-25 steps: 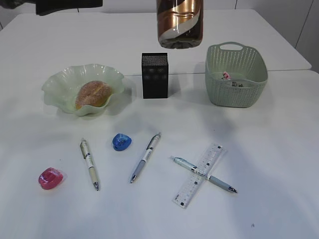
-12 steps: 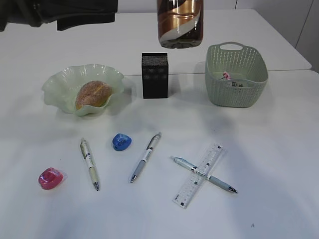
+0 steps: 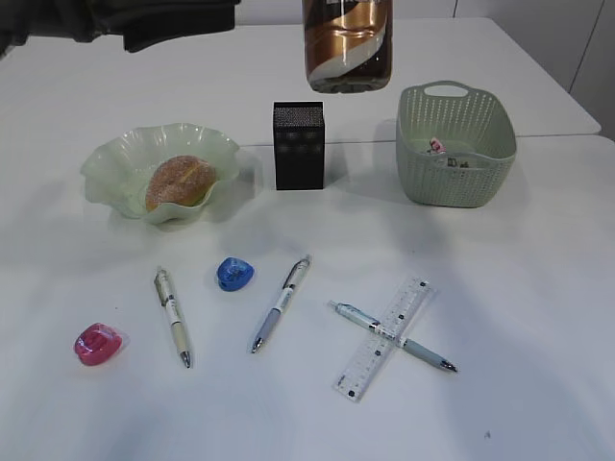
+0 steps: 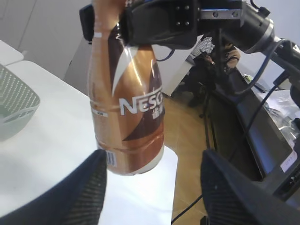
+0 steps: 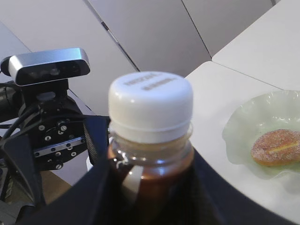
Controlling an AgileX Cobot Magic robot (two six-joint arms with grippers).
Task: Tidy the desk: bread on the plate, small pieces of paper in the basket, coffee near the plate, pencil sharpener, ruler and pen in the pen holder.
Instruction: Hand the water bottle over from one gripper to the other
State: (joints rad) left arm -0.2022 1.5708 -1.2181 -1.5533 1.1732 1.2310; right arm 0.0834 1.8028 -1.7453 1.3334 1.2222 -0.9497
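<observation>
The coffee (image 3: 348, 48) hangs in the air above the pen holder (image 3: 299, 146); my right gripper (image 5: 150, 187) is shut on its neck under the white cap (image 5: 151, 101). My left gripper (image 4: 152, 187) is open, level with the coffee's (image 4: 126, 108) upper part and apart from it; its arm (image 3: 163, 17) shows at the top left. The bread (image 3: 180, 182) lies in the plate (image 3: 115, 154). A ruler (image 3: 408, 298) crossed by a pen (image 3: 423, 353), two more pens (image 3: 173, 317) (image 3: 281, 303), a blue sharpener (image 3: 233, 274) and a pink one (image 3: 98, 344) lie on the desk (image 3: 528, 288).
The basket (image 3: 452, 178) stands at the back right with small pieces of paper (image 3: 437, 146) inside. The desk's far edge and a floor with cables (image 4: 197, 140) show behind the bottle in the left wrist view.
The left arm has slid right along the top of the exterior view, toward the hanging bottle. The bottle and everything on the desk have stayed put.
</observation>
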